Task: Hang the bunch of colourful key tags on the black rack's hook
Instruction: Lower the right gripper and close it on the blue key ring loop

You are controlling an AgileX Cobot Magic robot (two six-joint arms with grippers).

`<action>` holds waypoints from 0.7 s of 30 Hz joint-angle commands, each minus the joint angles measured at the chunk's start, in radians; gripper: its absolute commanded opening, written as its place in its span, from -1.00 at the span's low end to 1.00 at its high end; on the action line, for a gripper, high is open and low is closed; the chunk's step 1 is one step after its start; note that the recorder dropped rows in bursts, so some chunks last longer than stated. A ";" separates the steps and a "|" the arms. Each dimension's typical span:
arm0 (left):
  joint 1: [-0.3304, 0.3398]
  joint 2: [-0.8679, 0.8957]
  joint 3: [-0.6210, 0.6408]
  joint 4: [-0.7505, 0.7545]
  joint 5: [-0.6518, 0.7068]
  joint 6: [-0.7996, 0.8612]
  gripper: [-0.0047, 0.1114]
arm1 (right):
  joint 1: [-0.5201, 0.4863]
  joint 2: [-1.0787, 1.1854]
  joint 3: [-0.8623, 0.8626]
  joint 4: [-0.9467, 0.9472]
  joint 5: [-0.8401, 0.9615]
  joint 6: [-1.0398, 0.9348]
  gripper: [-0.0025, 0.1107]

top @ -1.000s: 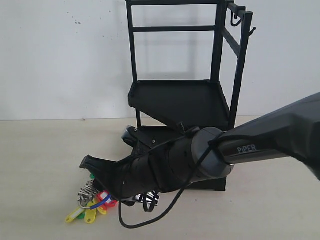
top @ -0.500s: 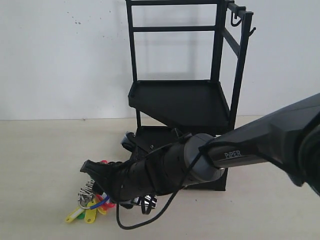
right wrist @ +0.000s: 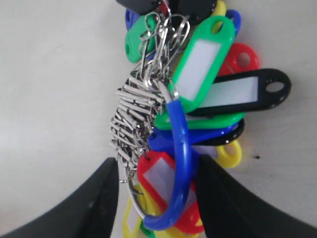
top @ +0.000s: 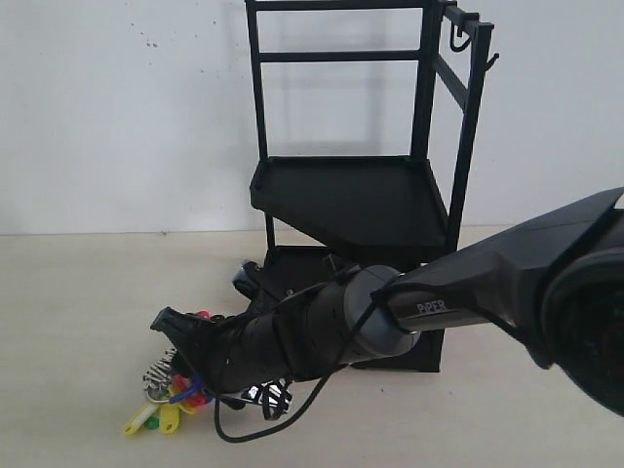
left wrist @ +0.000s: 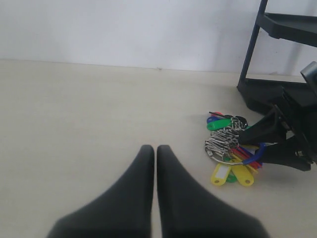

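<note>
- Over the last second we have seen the right hand [top: 185, 363] sink and push forward, from hovering above the colourful key tag bunch [top: 161, 398] to sitting right down at it.
- The bunch lies on the tabletop [top: 78, 322], just in front of the black rack [top: 429, 97] and off its lower left corner. It has barely shifted during the approach, so we judge it has not been lifted.
- In the right wrist view, the hand's two fingers stand apart on either side of the blue-sleeved loop [right wrist: 181, 158], with a red tag [right wrist: 163, 181] also between them. They straddle the loop but are not clamped on it.
- That tells us the reach is finished and the grasp is the step in hand; closing here should catch the loop rather than the loose tags.
- The left hand [left wrist: 150, 149] is held well above bare tabletop with its fingers pressed together, holding nothing, well apart from the bunch.
- The hook [top: 492, 61] sits high on the rack's upper right post, far above the bunch, so nearly all the carrying is still ahead.
</note>
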 commanded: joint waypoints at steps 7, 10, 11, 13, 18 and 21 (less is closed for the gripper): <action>-0.001 -0.002 -0.001 0.003 -0.004 0.003 -0.84 | -0.002 0.003 -0.010 -0.001 -0.009 -0.001 -0.13; -0.001 -0.002 -0.001 0.003 -0.004 0.003 -0.84 | -0.002 0.003 -0.010 -0.001 -0.009 -0.001 -0.30; -0.001 -0.002 -0.001 0.003 -0.004 0.003 -0.84 | -0.002 0.003 -0.010 -0.001 -0.009 -0.001 -0.38; -0.001 -0.002 -0.001 0.003 -0.004 0.003 -0.84 | -0.002 0.003 -0.010 -0.001 -0.005 -0.001 -0.61; -0.001 -0.002 -0.001 0.003 -0.004 0.003 -0.84 | -0.002 0.003 -0.010 -0.001 -0.003 -0.017 -0.92; -0.001 -0.002 -0.001 0.003 -0.004 0.003 -0.84 | -0.002 0.003 -0.010 -0.001 -0.003 -0.022 -0.96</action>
